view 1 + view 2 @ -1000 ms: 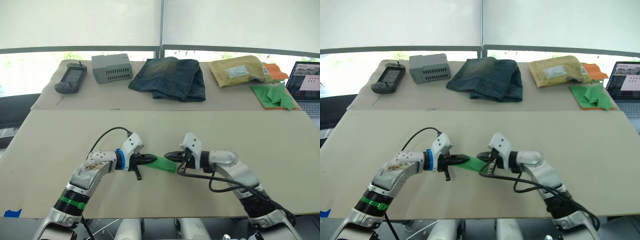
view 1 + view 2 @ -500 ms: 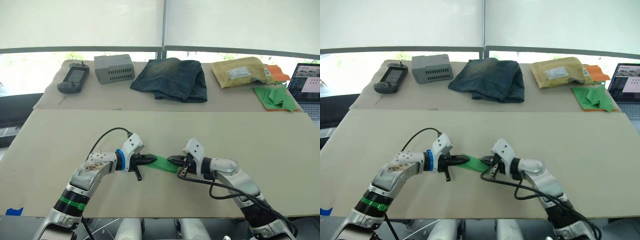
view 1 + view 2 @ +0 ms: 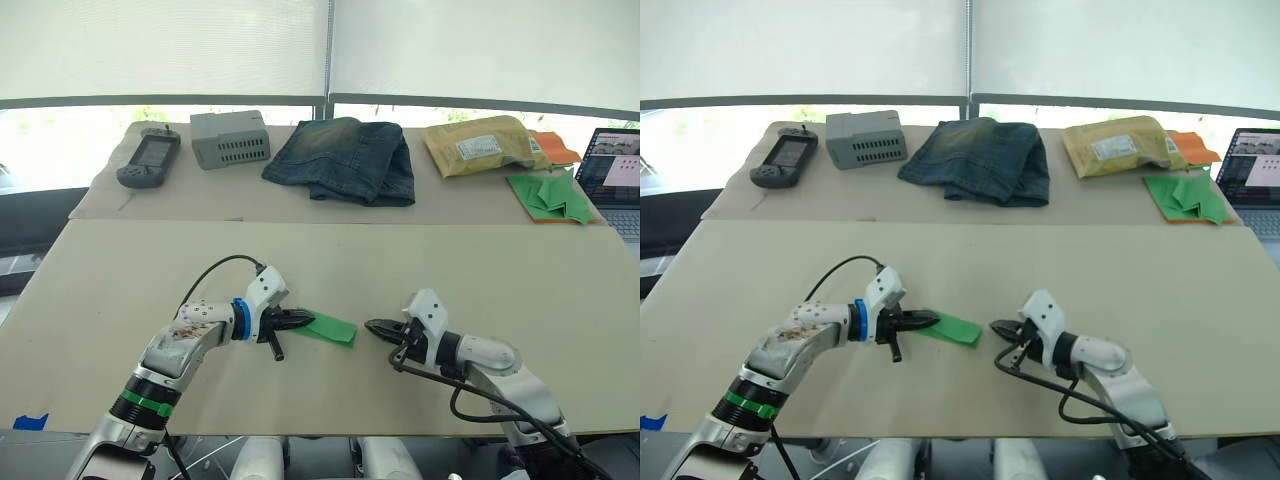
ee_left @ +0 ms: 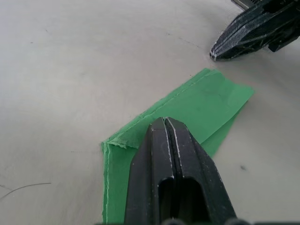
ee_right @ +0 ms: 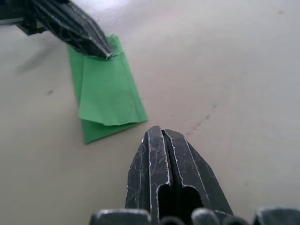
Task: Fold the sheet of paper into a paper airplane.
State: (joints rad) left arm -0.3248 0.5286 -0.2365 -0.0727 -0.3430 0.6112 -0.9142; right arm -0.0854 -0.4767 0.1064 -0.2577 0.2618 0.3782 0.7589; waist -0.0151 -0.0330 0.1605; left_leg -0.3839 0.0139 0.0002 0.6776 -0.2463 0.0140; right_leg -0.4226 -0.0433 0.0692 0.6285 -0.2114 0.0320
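Paper, the folded green sheet of paper (image 3: 328,328), lies near the tabletop's (image 3: 500,270) front edge; the left end effector (image 3: 306,320) presses down on its end, while the right end effector (image 3: 372,326), closed and empty, sits just beside it.

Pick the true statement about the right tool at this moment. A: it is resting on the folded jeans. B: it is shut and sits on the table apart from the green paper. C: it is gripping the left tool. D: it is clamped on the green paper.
B: the right tool has its fingers closed together with bare table between it and the green paper, whose other end lies under the left tool.
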